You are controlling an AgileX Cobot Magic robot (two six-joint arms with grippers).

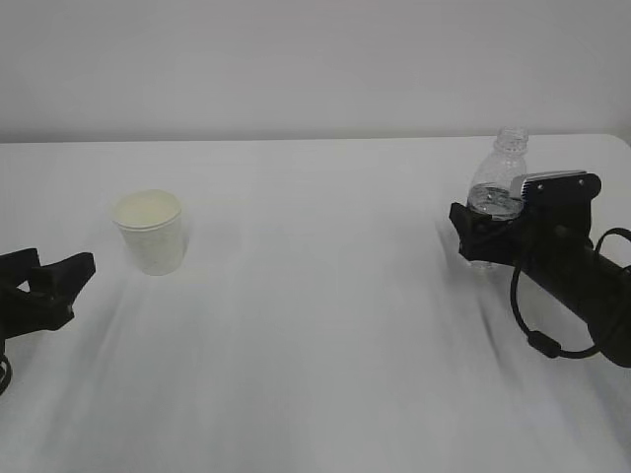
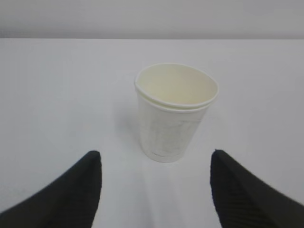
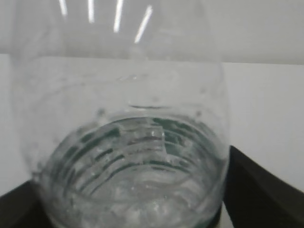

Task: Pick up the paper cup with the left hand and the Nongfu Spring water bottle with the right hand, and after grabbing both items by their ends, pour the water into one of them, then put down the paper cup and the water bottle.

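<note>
Paper cup (image 1: 151, 233): upright on the white worktop (image 1: 315, 325), left of centre in the exterior view; white ribbed wall, rolled rim, cream inside; from the left wrist view (image 2: 174, 112) nothing visible in it.
Left tool (image 1: 59, 268): low over the worktop at the left edge of the exterior view, just left of the cup and a little nearer the camera, apart from it.
Left tool state: spread wide; in the left wrist view (image 2: 156, 164) two black fingertips (image 2: 90, 171) flank the cup's base from the near side, white worktop showing between each tip and the cup; nothing pinched.
Nongfu Spring water bottle (image 1: 498, 192): upright at the right side of the worktop, clear crinkled plastic, neck open with no cap, dark green band low on the body mostly hidden behind the tool.
Water (image 3: 133, 156): clear liquid in the lower part of the bottle, surface line visible in the right wrist view.
Right tool (image 1: 485, 235): at the bottle's lower body, black fingers on either side of it.
Right tool state: jaws wide, bottle (image 3: 123, 142) filling the gap between them in the right wrist view; dark finger (image 3: 256, 190) close against the bottle's right wall; firm pinch or only bracketing, cannot tell.
Bottle base: clear bottom edge just showing below the tool; standing on the worktop or lifted, cannot tell.
</note>
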